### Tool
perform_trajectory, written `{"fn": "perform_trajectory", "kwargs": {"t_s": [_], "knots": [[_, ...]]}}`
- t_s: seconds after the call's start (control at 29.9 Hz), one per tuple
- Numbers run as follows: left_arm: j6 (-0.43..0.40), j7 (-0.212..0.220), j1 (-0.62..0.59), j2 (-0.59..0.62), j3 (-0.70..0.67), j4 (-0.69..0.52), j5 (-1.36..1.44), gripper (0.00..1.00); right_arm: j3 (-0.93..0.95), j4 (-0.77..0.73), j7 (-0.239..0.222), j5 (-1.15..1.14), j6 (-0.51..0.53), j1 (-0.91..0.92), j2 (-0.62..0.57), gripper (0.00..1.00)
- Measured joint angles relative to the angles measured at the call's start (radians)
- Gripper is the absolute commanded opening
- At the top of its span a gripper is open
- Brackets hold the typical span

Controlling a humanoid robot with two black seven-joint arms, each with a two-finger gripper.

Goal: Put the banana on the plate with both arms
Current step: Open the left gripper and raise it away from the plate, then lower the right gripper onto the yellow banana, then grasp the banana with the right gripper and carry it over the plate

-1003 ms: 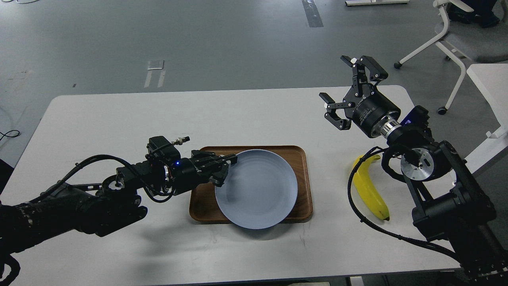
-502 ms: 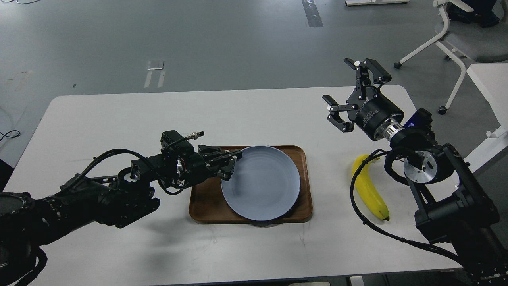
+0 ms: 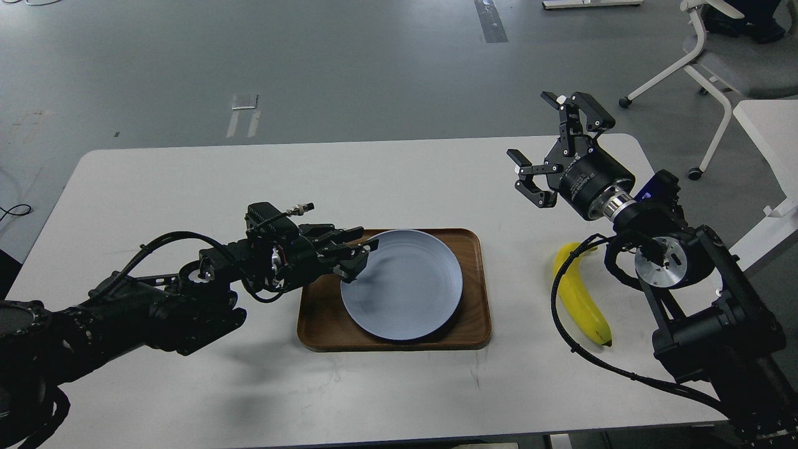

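The pale blue-grey plate lies inside the brown wooden tray at the table's middle. My left gripper comes in from the left and is shut on the plate's left rim. The yellow banana lies on the table right of the tray, its dark tip toward the front, partly behind a black cable of my right arm. My right gripper is open and empty, held in the air above the table, behind and slightly left of the banana.
The white table carries the tray. A white-framed chair and another white table edge stand at the right, off the table. The right arm's cable loops beside the banana.
The plate, which overhung the tray's front edge, has been moved back fully onto the tray by my left gripper. My right gripper shifted slightly to the right.
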Motion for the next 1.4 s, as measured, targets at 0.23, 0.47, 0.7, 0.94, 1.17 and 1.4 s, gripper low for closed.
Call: {"fn": "perform_trajectory", "kwargs": {"t_s": [0.23, 0.47, 0.7, 0.94, 1.17, 1.4], "knots": [[0.002, 0.0, -0.039, 0.039, -0.015, 0.0, -0.177, 0.98, -0.019, 0.032, 0.0, -0.019, 0.003, 0.002, -0.087, 1.0], [-0.079, 0.0, -0.166, 0.046, -0.118, -0.009, -0.753, 0.98, -0.215, 0.138, 0.0, -0.405, 0.02, 0.004, -0.374, 1.0], [-0.401, 0.169, -0.218, 0.088, -0.353, 0.0, -1.312, 0.98, -0.408, 0.227, 0.002, -0.903, 0.068, 0.005, -0.582, 0.97], [-0.527, 0.439, -0.143, 0.109, -0.612, -0.001, -1.442, 0.98, -0.571, 0.218, 0.072, -1.36, 0.074, 0.003, -0.609, 0.97], [-0.536, 0.442, -0.115, 0.158, -0.625, -0.012, -1.443, 0.98, -0.63, 0.184, 0.054, -1.389, 0.075, -0.033, -0.537, 0.96], [-0.537, 0.44, -0.089, 0.177, -0.623, -0.015, -1.441, 0.98, -0.63, 0.179, -0.036, -1.382, 0.075, -0.07, -0.525, 0.88]]}}
